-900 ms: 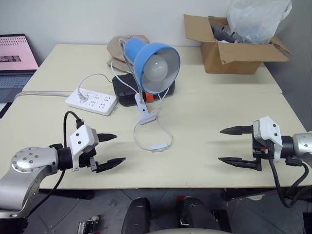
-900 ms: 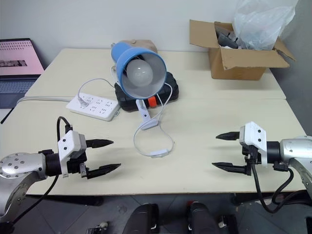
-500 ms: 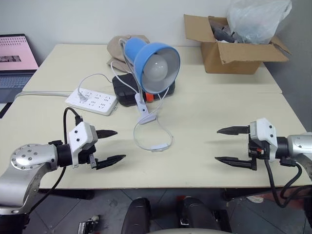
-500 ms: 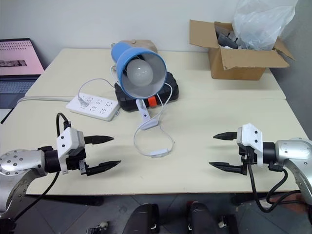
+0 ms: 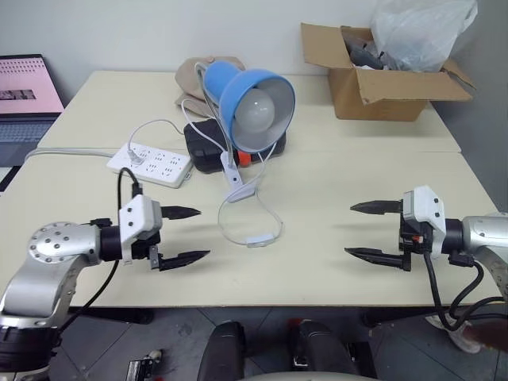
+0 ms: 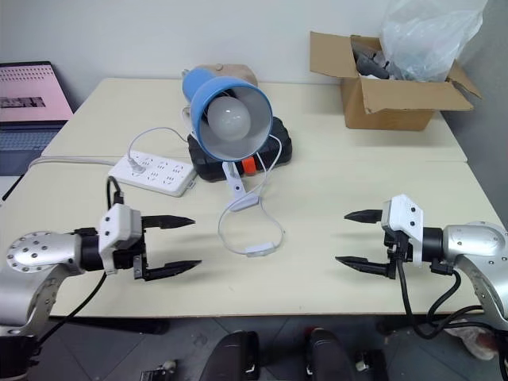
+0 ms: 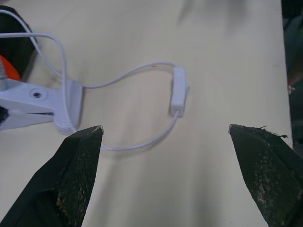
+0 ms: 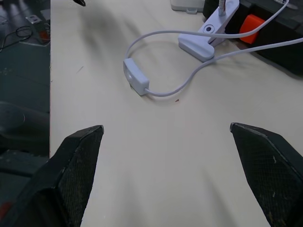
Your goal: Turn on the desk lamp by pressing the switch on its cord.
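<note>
The desk lamp (image 5: 255, 107) has a blue shade and a white bulb, unlit, and stands on a white clip base (image 5: 233, 176) mid-table. Its thin white cord (image 5: 275, 222) loops toward the table's front, with the small white switch (image 5: 255, 241) lying flat at the loop's near end. The switch (image 7: 179, 91) lies ahead of my left gripper's fingers, and the switch (image 8: 135, 75) also lies ahead of my right. My left gripper (image 5: 190, 235) hovers open to the left of the loop. My right gripper (image 5: 365, 230) hovers open to the right of it. Both are empty and apart from the switch.
A white power strip (image 5: 150, 164) with a grey cable lies left of the lamp. A black case (image 5: 208, 147) with an orange part sits behind the clip. A cardboard box (image 5: 379, 75) with a plastic bag stands at the back right. A laptop (image 5: 28, 99) is far left.
Both grippers have drifted inward toward the cord loop, the left one rightward and the right one leftward. Lamp, cord and switch have not moved.
</note>
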Motion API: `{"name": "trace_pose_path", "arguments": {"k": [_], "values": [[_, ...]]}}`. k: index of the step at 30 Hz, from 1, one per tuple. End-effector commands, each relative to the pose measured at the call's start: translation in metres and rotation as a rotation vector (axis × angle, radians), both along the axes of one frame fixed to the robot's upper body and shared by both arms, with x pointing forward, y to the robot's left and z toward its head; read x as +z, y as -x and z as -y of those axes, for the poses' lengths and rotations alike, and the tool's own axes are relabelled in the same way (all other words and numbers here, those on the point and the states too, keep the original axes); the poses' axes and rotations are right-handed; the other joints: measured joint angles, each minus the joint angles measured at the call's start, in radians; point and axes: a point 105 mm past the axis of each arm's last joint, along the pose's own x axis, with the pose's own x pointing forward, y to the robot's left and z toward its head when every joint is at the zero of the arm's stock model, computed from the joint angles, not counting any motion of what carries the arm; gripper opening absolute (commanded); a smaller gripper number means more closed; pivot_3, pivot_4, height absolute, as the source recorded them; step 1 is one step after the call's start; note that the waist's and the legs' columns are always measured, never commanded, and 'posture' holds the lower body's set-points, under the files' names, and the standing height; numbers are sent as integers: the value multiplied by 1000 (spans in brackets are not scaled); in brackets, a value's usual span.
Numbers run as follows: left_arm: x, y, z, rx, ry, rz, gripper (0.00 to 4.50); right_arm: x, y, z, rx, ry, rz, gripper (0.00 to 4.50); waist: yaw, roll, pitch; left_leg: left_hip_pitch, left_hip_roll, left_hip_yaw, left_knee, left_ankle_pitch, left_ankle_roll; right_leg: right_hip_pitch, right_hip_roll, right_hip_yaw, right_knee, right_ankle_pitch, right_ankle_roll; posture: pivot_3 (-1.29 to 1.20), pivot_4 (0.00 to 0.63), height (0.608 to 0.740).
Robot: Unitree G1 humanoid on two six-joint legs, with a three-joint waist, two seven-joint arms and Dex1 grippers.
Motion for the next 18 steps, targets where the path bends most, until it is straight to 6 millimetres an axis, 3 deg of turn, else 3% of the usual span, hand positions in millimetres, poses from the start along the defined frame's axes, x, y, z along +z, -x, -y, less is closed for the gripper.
{"name": "trace_pose_path", "arguments": {"k": [1,18], "values": [[-5,-2,21,-104,-40,16,4421,7,2,-7,-1,15,41,4500,0,0,0,0,0,0,0,0,0,0,0,0,0,0,0,0,150,740],[-48,-37,64,-199,-73,-11,4421,5,10,-15,-94,47,-5,4500,0,-1,0,-1,-1,0,2,0,0,0,1,0,1,2,3,0,150,740]]}}
